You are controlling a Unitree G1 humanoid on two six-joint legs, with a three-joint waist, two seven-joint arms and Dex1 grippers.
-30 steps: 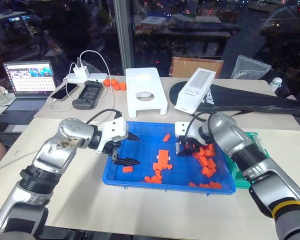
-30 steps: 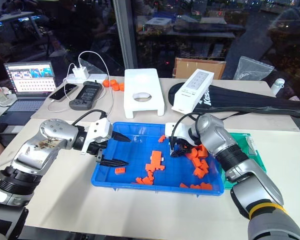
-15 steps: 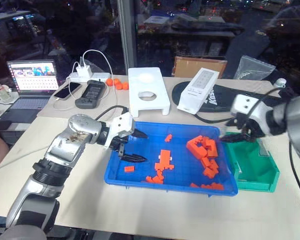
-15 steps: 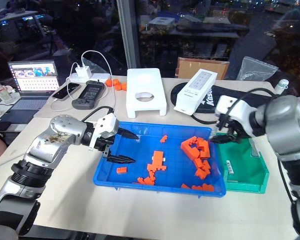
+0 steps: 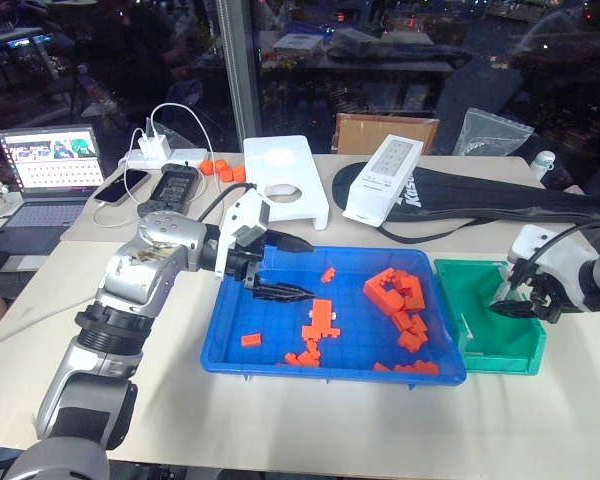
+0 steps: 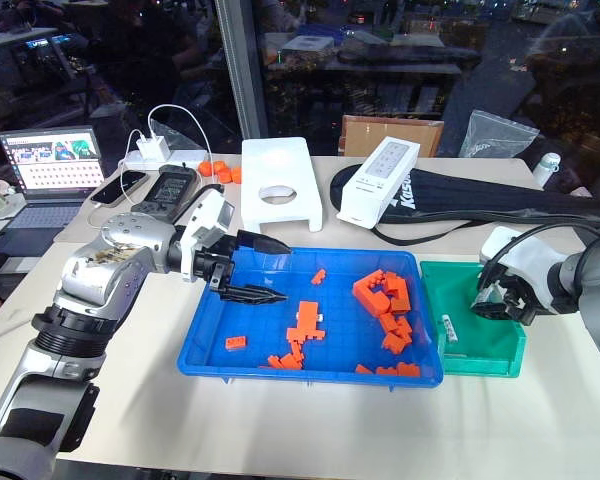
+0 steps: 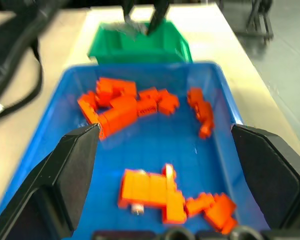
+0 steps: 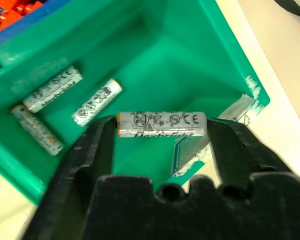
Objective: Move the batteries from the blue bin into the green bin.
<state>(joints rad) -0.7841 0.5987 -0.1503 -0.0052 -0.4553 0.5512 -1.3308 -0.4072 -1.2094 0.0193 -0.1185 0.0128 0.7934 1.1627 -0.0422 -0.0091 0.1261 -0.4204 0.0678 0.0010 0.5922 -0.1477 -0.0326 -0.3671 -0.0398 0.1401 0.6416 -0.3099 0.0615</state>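
The right gripper (image 8: 160, 131) hangs over the green bin (image 8: 155, 65), and a battery (image 8: 161, 124) lies crosswise between its two fingers, its ends meeting both pads. Whether the fingers clamp it or have just let go I cannot tell. Three more batteries (image 8: 53, 89) lie on the bin's floor near the wall that faces the blue bin (image 5: 230, 335).

In the head views the green bin stands just to the right of the blue bin, the two nearly touching, with the right gripper above its outer half.

The left gripper (image 5: 286, 268) points right over the left part of the blue bin, its fingers spread wide and holding nothing. Orange bricks (image 5: 398, 295) are heaped toward the blue bin's right end, with more (image 5: 321, 320) scattered around its middle. A battery's ends show from under the orange piece at the middle.
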